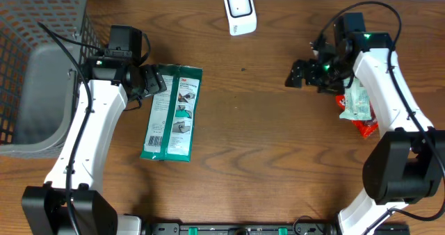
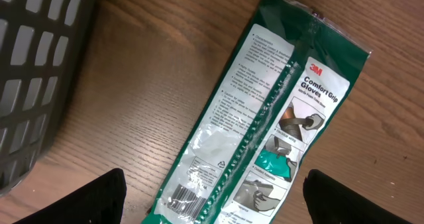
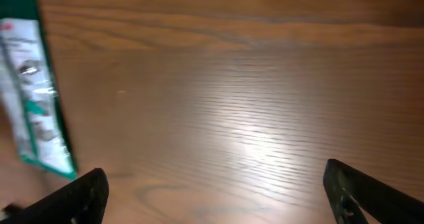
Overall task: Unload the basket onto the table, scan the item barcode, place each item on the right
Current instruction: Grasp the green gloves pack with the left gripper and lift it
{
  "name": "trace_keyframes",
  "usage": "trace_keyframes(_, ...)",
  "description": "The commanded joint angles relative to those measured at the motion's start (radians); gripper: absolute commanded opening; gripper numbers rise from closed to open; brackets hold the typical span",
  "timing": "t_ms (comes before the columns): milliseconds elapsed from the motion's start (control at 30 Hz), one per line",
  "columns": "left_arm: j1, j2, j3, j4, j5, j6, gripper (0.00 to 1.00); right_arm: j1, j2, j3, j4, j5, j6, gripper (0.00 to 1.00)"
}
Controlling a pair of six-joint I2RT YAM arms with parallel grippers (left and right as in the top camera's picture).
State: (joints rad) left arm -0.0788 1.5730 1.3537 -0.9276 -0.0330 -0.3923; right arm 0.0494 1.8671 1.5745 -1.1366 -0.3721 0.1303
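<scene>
The item is a green and white glove package (image 1: 172, 113) lying flat on the wooden table, its barcode (image 2: 187, 199) facing up near the bottom end. My left gripper (image 1: 158, 82) hovers over the package's upper left edge, open, and in the left wrist view (image 2: 212, 207) the package (image 2: 265, 124) lies between its spread fingers. A white scanner (image 1: 240, 11) stands at the table's far edge. My right gripper (image 1: 297, 75) is open over bare wood at the right, holding nothing; the right wrist view (image 3: 218, 197) shows the package (image 3: 33, 98) far off to its left.
A grey mesh basket (image 1: 42, 68) fills the far left. A red and white packet (image 1: 358, 108) lies beneath my right arm near the right edge. Bare wood stretches between the package and the right gripper.
</scene>
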Motion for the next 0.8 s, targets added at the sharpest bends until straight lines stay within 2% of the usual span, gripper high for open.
trace_keyframes(0,0.004,-0.004,0.015,-0.003,-0.013,0.005,0.86,0.042,-0.003,-0.01,0.014,-0.075,0.069,0.99)
trace_keyframes(167,0.004,-0.004,0.015,0.01,-0.004,0.005,0.86,0.117,-0.002,-0.026,0.05,-0.075,0.102,0.99)
trace_keyframes(200,0.004,-0.004,0.015,0.002,-0.004,0.006,0.84,0.132,-0.002,-0.027,0.053,-0.075,0.102,0.99)
trace_keyframes(233,0.004,-0.004,0.008,-0.007,-0.005,0.005,0.62,0.148,-0.002,-0.029,0.056,-0.074,0.109,0.99)
trace_keyframes(267,0.004,-0.004,-0.002,-0.01,-0.004,0.004,0.36,0.163,-0.002,-0.032,0.06,-0.074,0.115,0.99)
trace_keyframes(333,0.003,-0.003,-0.032,-0.011,-0.005,-0.013,0.13,0.189,-0.002,-0.033,0.071,-0.074,0.13,0.98)
trace_keyframes(367,0.003,-0.002,-0.057,-0.005,-0.005,-0.014,0.09,0.203,-0.002,-0.034,0.083,-0.073,0.142,0.98)
trace_keyframes(567,0.004,-0.002,-0.233,0.101,-0.005,-0.013,0.08,0.27,-0.002,-0.066,0.189,-0.072,0.237,0.97)
trace_keyframes(767,0.003,0.001,-0.389,0.238,-0.004,-0.037,0.08,0.328,-0.002,-0.176,0.346,-0.071,0.327,0.95)
